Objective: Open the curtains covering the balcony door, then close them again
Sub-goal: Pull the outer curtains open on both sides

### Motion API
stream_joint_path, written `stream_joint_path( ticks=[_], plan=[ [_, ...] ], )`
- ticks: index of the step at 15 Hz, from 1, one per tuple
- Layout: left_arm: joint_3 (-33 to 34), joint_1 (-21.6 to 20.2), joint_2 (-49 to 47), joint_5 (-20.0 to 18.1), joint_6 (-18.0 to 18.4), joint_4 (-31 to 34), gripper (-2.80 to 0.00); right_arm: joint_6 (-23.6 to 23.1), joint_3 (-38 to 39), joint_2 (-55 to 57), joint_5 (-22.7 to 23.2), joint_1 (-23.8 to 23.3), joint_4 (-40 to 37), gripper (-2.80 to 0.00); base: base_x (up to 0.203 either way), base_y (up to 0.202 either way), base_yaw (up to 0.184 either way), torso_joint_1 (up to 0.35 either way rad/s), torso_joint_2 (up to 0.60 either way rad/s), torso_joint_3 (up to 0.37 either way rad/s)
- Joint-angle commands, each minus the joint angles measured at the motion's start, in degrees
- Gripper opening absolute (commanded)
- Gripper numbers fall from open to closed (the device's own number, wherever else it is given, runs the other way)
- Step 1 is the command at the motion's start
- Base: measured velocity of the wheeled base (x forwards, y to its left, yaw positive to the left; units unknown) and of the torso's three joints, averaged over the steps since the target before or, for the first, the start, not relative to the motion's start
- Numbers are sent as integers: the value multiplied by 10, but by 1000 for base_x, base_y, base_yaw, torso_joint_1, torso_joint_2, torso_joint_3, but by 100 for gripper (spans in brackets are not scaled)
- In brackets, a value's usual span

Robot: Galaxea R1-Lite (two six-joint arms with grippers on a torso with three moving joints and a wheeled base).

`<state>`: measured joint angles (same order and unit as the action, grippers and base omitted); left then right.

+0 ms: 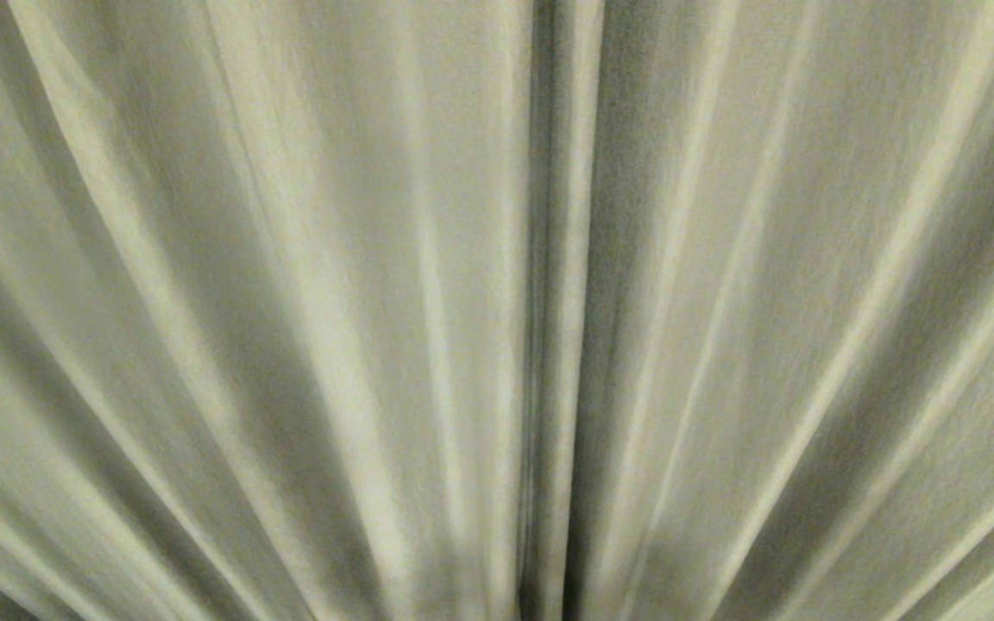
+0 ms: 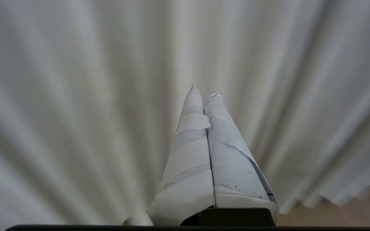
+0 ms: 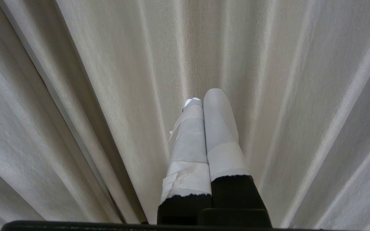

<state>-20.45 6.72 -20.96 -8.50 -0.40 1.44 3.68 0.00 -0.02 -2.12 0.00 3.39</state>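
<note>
Curtains (image 1: 290,302) fully drawn, seam at 12 o'clock; both taped grippers, left gripper (image 2: 204,91) and right gripper (image 3: 204,96), pressed together empty, opening likely needs one wedged into the seam.

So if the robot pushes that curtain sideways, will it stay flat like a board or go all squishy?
Probably squishy: the curtains hang in soft vertical pleats, so they should bunch up. They likely swing back a bit, hanging loose above the floor. The fabric looks textured, so probably not slippery.

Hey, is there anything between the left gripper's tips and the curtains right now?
Nothing. In the left wrist view the shut left gripper points at the curtains with no object in front of it; whether it touches the fabric is unclear.
</note>
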Motion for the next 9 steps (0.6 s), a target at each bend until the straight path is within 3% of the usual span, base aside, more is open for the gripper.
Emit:
stream_joint_path(
  ticks=[1,4,7,8,9],
  plan=[
    [-53,39,-133,-13,-1,-17,-280,0,0,0,0,0,0,-280,0,0,0,0,0,0],
    [-124,80,-245,-27,-4,-68,-280,0,0,0,0,0,0,-280,0,0,0,0,0,0],
    [-203,85,-320,-22,-7,-84,-280,0,0,0,0,0,0,-280,0,0,0,0,0,0],
    [-222,72,-332,-7,-4,-85,-280,0,0,0,0,0,0,-280,0,0,0,0,0,0],
    [-234,55,-340,33,7,-84,-280,0,0,0,0,0,0,-280,0,0,0,0,0,0]
  ],
)
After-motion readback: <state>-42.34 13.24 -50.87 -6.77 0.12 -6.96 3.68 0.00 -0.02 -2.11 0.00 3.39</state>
